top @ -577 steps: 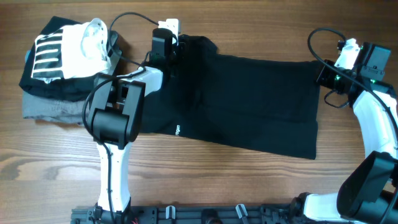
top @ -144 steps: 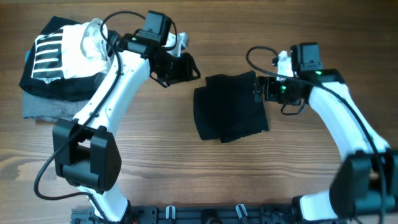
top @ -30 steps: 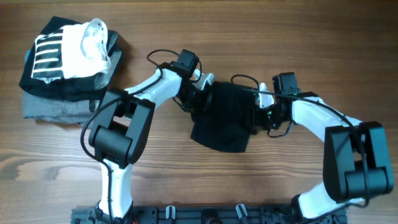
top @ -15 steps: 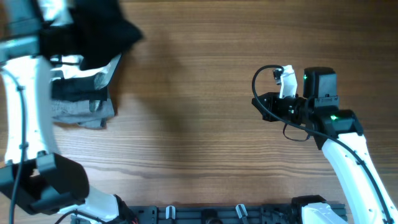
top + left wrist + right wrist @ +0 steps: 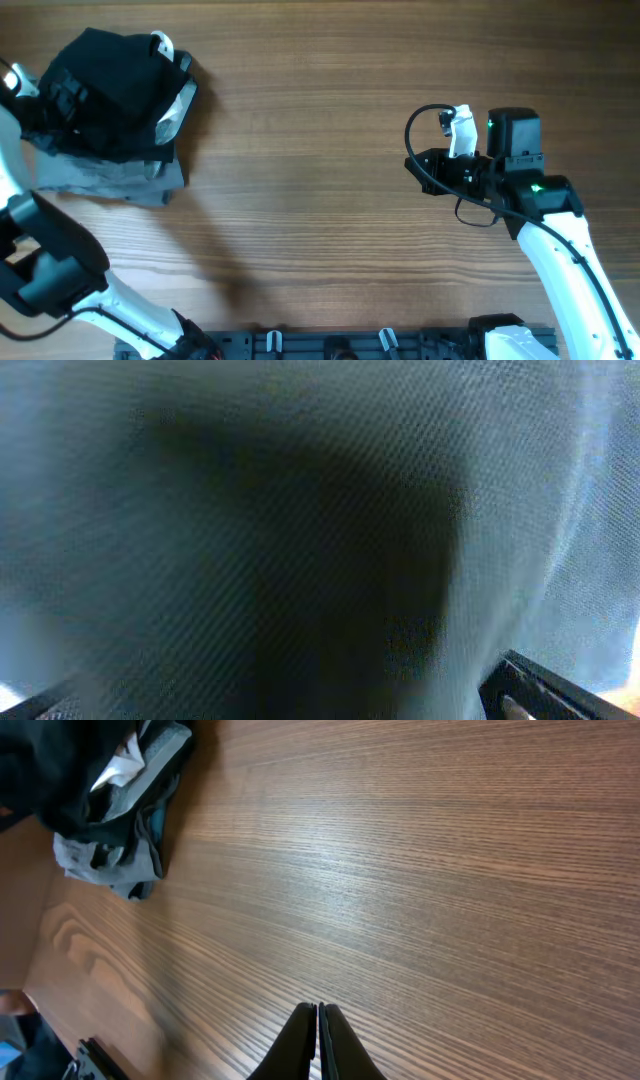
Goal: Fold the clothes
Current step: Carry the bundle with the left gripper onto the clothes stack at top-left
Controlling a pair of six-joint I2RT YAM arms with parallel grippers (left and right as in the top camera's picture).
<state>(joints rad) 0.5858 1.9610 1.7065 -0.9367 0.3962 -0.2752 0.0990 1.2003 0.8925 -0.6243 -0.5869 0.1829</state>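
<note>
Lay the shirt (image 5: 105, 75) flat on the pile (image 5: 105, 182), upper left; left gripper (image 5: 60, 97) hold unclear, right gripper (image 5: 318, 1042) closed, empty

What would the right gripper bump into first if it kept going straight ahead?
Probably just the bare table. The shut right gripper points across open wood, and the pile of clothes lies off to one side. Depth is unclear.
</note>
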